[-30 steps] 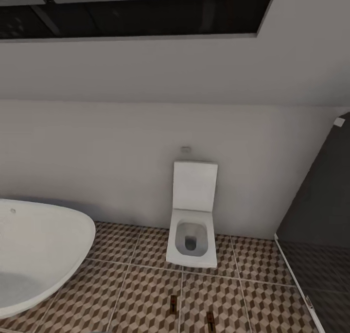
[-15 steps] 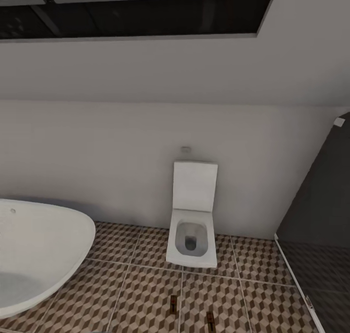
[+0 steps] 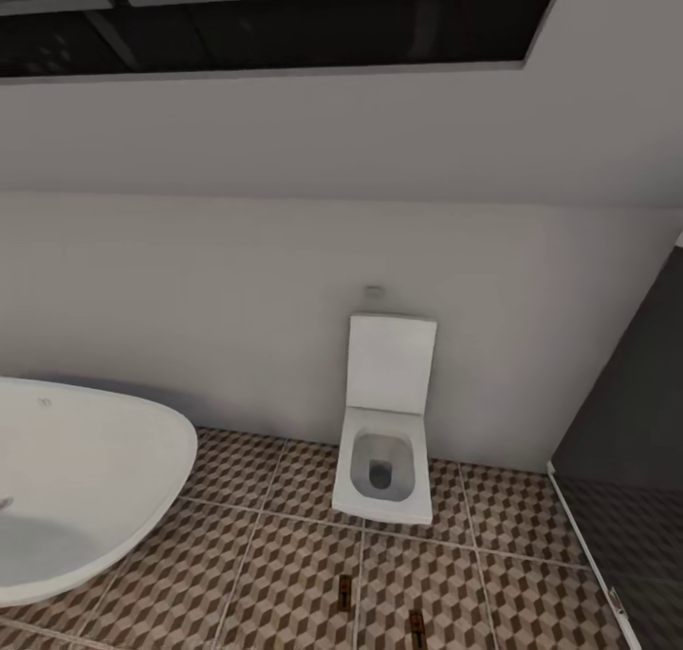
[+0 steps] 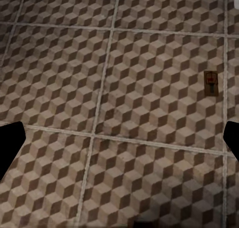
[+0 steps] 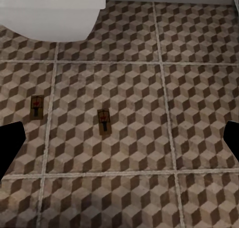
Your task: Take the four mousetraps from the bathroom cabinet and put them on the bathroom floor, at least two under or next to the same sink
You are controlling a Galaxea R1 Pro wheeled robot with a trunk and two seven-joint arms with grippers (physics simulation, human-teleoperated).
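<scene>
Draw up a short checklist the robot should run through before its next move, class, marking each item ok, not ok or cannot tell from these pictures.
1. Small tan wooden mousetraps on the cube-patterned brown and beige tiled floor: ok, two lie there.
2. All four traps placed: cannot tell, two are seen.
3. Two traps beside the sink: cannot tell, they lie in front of the white square toilet.
4. Left claw free: ok, open, nothing between its fingers.
5. Right claw free: ok, open over the floor.
6. White oval bathtub apart from the traps: ok.

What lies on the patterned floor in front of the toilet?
Two mousetraps lie flat on the floor tiles before the toilet, apart from each other. Beyond the picture's lower edge nothing can be told.
</scene>
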